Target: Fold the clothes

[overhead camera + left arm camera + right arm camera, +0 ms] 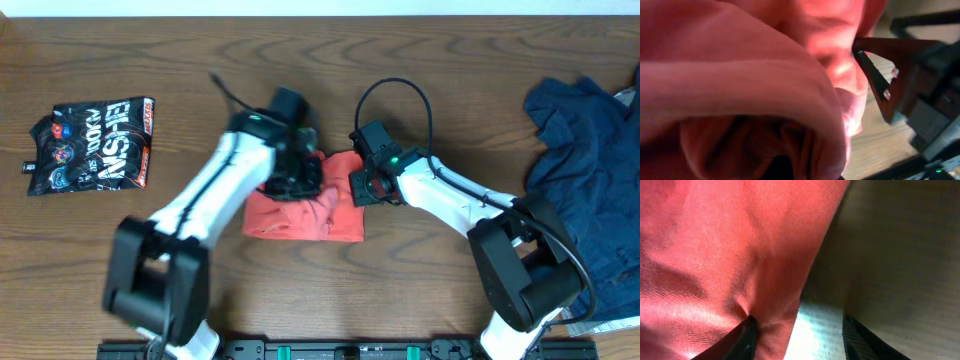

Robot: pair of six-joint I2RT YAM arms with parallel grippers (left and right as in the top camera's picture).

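Observation:
The orange-red T-shirt (300,215) lies bunched in a rough rectangle at the table's middle, with no print showing. My left gripper (295,178) holds part of it up off the table. In the left wrist view the shirt's fabric (740,75) fills most of the frame and gathers into folds where the jaws are, hiding the fingers. My right gripper (361,187) is at the shirt's right edge. In the right wrist view its fingers (800,330) are apart. The left finger presses into the shirt's edge (715,245), and bare table shows between the fingers.
A glossy black snack bag (92,143) lies at the far left. A heap of navy blue clothes (590,170) covers the right end of the wooden table (450,80). The right arm's dark parts (900,90) show close beside the shirt in the left wrist view.

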